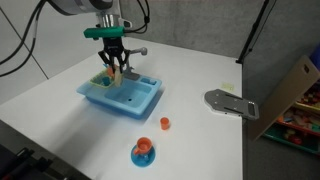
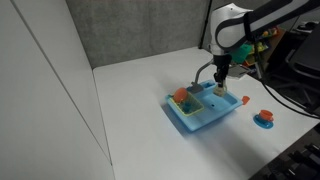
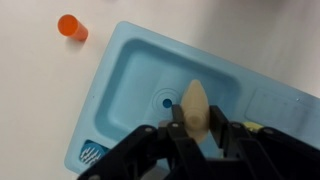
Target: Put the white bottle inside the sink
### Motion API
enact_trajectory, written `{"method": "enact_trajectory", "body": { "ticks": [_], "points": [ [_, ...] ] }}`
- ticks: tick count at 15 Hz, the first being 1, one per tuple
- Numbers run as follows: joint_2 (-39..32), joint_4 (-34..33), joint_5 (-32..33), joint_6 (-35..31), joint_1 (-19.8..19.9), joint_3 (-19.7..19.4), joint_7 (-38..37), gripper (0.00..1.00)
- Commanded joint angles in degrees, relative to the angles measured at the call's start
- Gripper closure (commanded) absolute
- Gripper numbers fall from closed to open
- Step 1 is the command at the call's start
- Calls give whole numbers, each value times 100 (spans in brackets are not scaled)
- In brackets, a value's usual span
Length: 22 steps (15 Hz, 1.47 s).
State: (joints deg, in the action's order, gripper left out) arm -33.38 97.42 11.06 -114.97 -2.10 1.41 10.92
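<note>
The white bottle (image 3: 194,103) is a small beige toy bottle held between my gripper's (image 3: 194,127) fingers, pointing out over the basin of the light-blue sink (image 3: 130,70). The gripper is shut on it. In both exterior views the gripper (image 1: 116,68) (image 2: 219,80) hangs just above the sink (image 1: 140,103) (image 2: 190,122), with the bottle (image 1: 116,70) showing between the fingers. The basin's drain (image 3: 166,101) lies beside the bottle's tip. The grey faucet (image 2: 203,70) curves up next to the gripper.
A small orange cup (image 3: 71,27) (image 1: 165,123) lies on the white table beside the sink. An orange item sits on a round blue saucer (image 1: 142,157) (image 2: 264,121). An orange rounded item (image 2: 182,96) rests in the sink's side rack. A grey object (image 1: 228,103) lies near the table's edge.
</note>
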Motion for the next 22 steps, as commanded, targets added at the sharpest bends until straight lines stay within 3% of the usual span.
{"method": "enact_trajectory", "body": {
  "ticks": [1, 8, 11, 12, 15, 16, 22],
  "points": [
    [-279, -413, -159, 143, 106, -73, -176, 90],
    [-284, -392, -102, -145, 28, -201, -895, 90],
    [-235, -280, -82, -197, 47, -157, -749, 90],
    [-235, -279, -83, -210, 37, -154, -749, 68],
    [-252, -278, -82, -209, 33, -156, -750, 68],
    [-254, -278, -81, -209, 34, -158, -750, 91],
    [-589, -474, -83, -216, 69, -249, -838, 90]
  ]
}}
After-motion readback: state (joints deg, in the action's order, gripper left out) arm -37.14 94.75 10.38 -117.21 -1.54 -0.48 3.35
